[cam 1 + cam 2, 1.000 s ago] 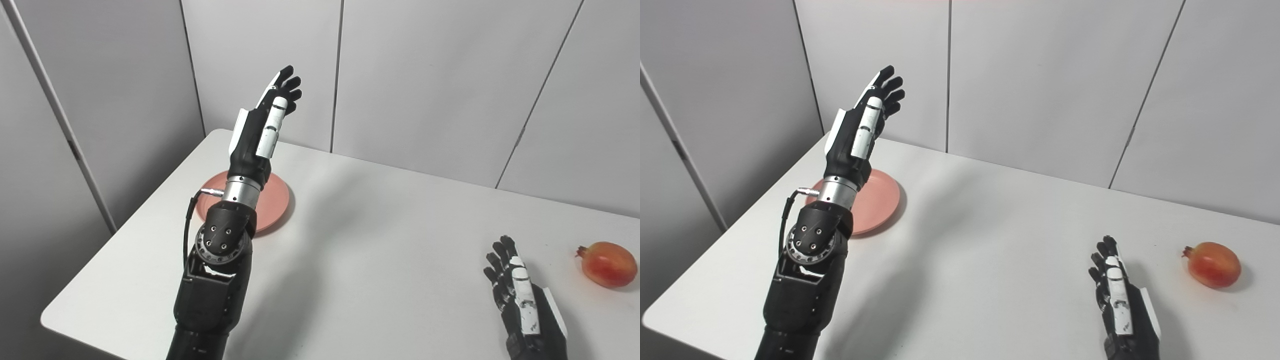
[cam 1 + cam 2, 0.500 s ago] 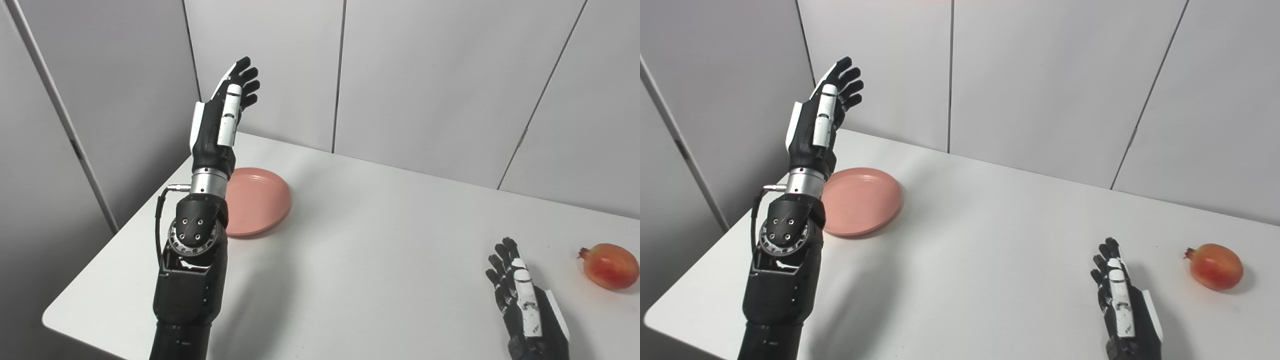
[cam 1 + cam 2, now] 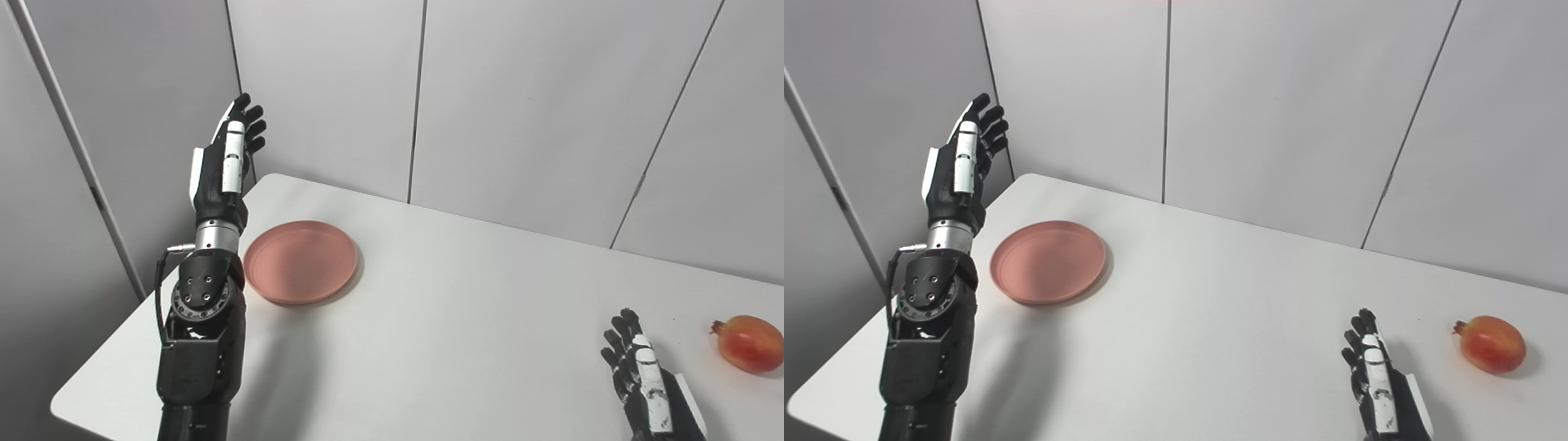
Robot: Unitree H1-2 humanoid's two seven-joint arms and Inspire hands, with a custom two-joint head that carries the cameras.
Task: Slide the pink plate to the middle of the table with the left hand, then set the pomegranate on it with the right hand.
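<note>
Operator, your count for this station stands as follows: one pink plate, one pomegranate and one white table bearing both. You have two robot hands in view, one left hand and one right hand. No second item of any kind appears.

We see a white table carrying two things. A pink plate lies flat near its far left corner. A pomegranate rests well apart from the plate, far to its right, near the table's right side.
</note>
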